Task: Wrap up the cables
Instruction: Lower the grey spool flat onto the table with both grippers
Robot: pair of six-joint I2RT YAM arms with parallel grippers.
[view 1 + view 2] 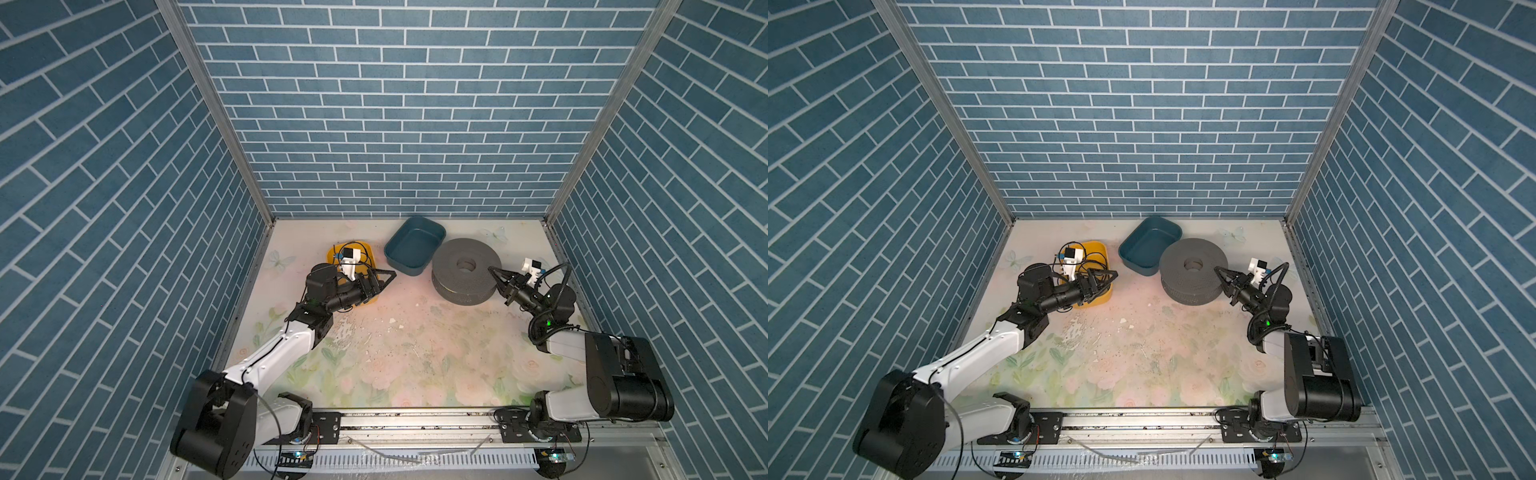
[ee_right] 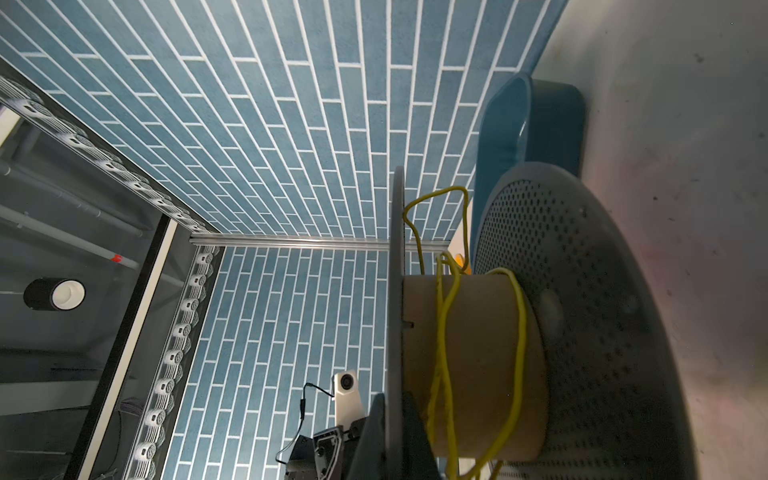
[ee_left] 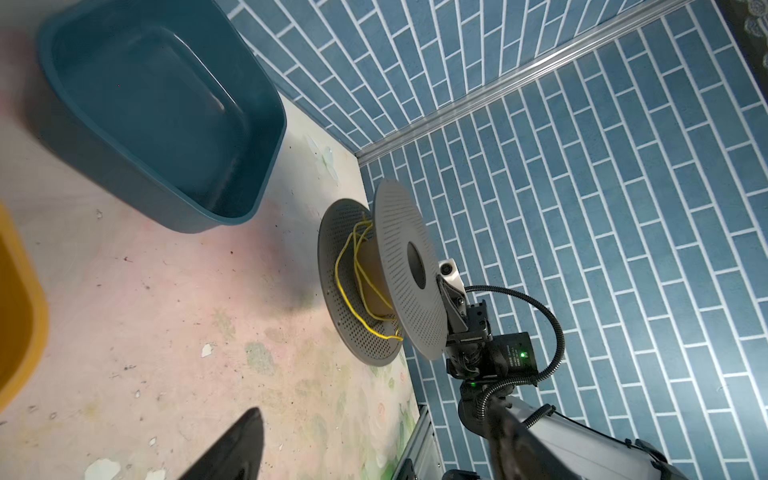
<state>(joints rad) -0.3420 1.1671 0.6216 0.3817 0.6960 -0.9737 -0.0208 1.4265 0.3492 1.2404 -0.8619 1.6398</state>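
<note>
Right wrist view: my right gripper (image 2: 390, 415) pinches the spool (image 2: 482, 353) by its flange, I judge to steady it for winding the cables (image 2: 441, 374); left gripper (image 1: 384, 280) hangs spread, empty.

Bright yellow cables (image 2: 522, 332), one strand a paler yellow-green, against the tan core (image 2: 478, 353) of a grey spool (image 1: 451, 270), its flanges dotted with rows of small holes; a teal tub (image 1: 411, 247); a mustard-yellow bin (image 1: 1098, 251); a desk (image 1: 415, 353) printed with pale pink roses, green leaves and faint butterflies, flecked with dark specks; walls (image 1: 395, 104) in blue brick pattern with white mortar lines; black left end effector (image 1: 384, 280) and right end effector (image 1: 496, 274) on white-and-black arms (image 1: 282, 345).
</note>
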